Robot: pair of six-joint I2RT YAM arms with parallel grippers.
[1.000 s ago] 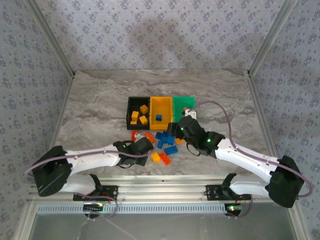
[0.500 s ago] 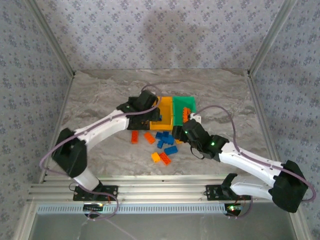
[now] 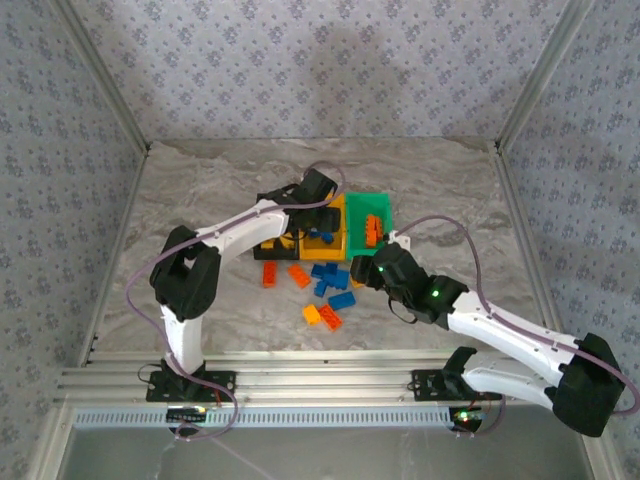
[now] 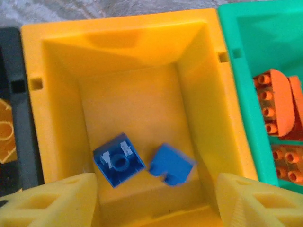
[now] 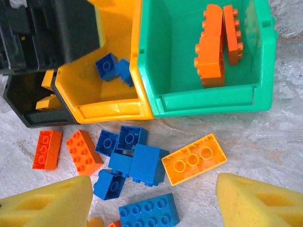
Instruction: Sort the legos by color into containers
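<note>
My left gripper (image 4: 154, 203) hangs open over the yellow-orange container (image 4: 61, 118), nothing between its fingers. Two blue legos (image 4: 118, 159) lie on that bin's floor; the right one (image 4: 171, 170) is blurred. Seen from the top camera, the left gripper (image 3: 308, 222) is above the middle bin (image 3: 340, 225). The green container (image 5: 156, 66) holds red-orange legos (image 5: 210, 45). The black container (image 3: 259, 225) holds yellow-orange ones. My right gripper (image 5: 151, 208) stands open above the loose pile: blue legos (image 5: 142, 163), a yellow-orange one (image 5: 194, 158) and red-orange ones (image 5: 83, 151).
The three bins stand side by side at mid-table, the loose bricks (image 3: 325, 285) just in front of them. The left arm (image 3: 230, 232) stretches across the black bin. Bare marble (image 3: 180, 200) lies to the left, right and back; patterned walls enclose the table.
The left arm swung from the near side of the pile up over the yellow-orange bin, opened, and a blue brick now lies in the bin. The right gripper drifted slightly nearer, still open.
</note>
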